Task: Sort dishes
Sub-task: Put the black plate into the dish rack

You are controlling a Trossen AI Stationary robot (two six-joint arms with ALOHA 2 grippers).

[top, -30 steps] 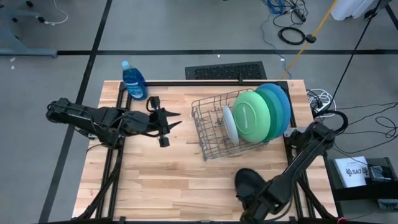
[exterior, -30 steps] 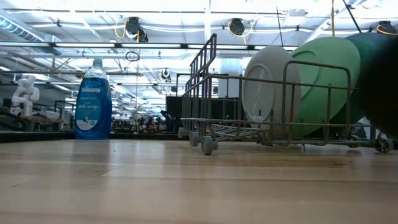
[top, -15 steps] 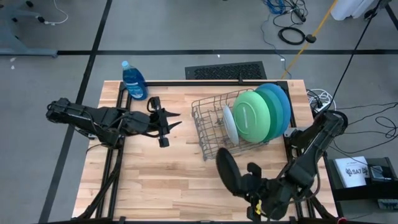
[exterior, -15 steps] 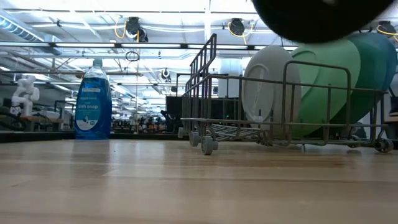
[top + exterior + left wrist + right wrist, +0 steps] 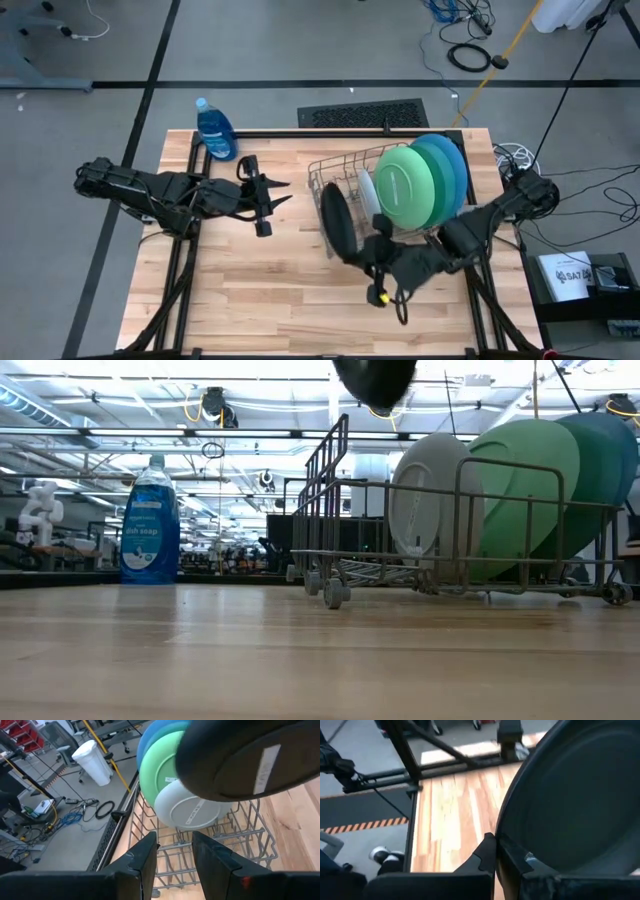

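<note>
My right gripper (image 5: 368,252) is shut on the small black round dish (image 5: 337,226), which it holds on edge over the left end of the grey wire rack (image 5: 325,180). The dish also shows at the top of the low view (image 5: 374,378) and in the left wrist view (image 5: 250,755). The rack holds a pale mint plate (image 5: 367,200), a light green plate (image 5: 404,187), a teal plate (image 5: 440,170) and a blue plate (image 5: 459,165), all on edge. My left gripper (image 5: 284,194) is open and empty at the table's left middle. My right gripper pinches the black dish's rim (image 5: 498,839) between its two fingers, one finger on each face. The fingers come from the table's near right side, slanting toward the rack. The dish stands on edge, lifted clear of the table and the rack.
A blue dish-soap bottle (image 5: 215,130) stands at the table's far left corner. The rack fills the far right part of the table. Bare wood (image 5: 260,290) lies along the near left. Cables lie on the floor beyond the table.
My right gripper has carried the black dish from near the table's near edge up and toward the far left, to the rack's left end. The dish has turned from lying nearly flat to standing on edge.
</note>
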